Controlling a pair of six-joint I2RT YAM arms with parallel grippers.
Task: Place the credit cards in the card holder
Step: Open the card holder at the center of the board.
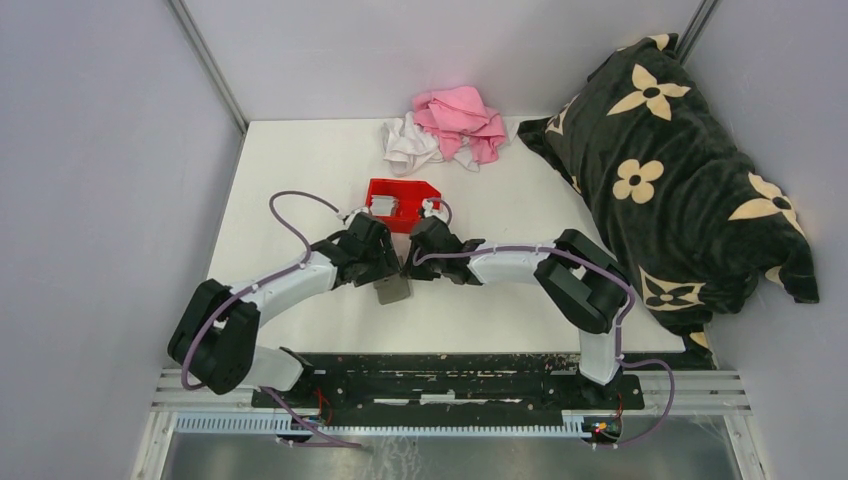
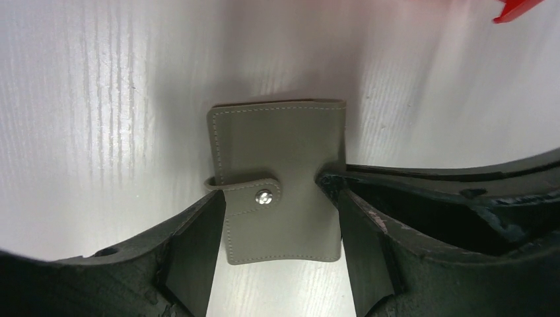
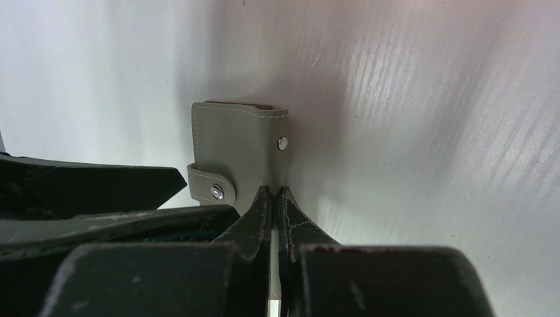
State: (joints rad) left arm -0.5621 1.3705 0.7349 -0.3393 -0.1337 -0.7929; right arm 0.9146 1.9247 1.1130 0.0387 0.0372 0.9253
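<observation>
The card holder (image 1: 393, 290) is a flat grey wallet with its snap strap (image 2: 254, 191) fastened, lying between the two grippers at the table's middle. My left gripper (image 2: 280, 257) is open, with a finger on each side of the card holder (image 2: 277, 152) and not pressing it. My right gripper (image 3: 273, 191) is shut on the edge of the card holder (image 3: 234, 139), and only a thin grey strip shows between its fingers. A small light grey stack (image 1: 384, 204) rests in the red bin. It may be the credit cards, but it is too small to tell.
The red bin (image 1: 402, 190) stands just behind the grippers. A pink cloth (image 1: 460, 122) and a white cloth (image 1: 408, 145) lie at the table's back edge. A black flowered blanket (image 1: 670, 180) covers the right side.
</observation>
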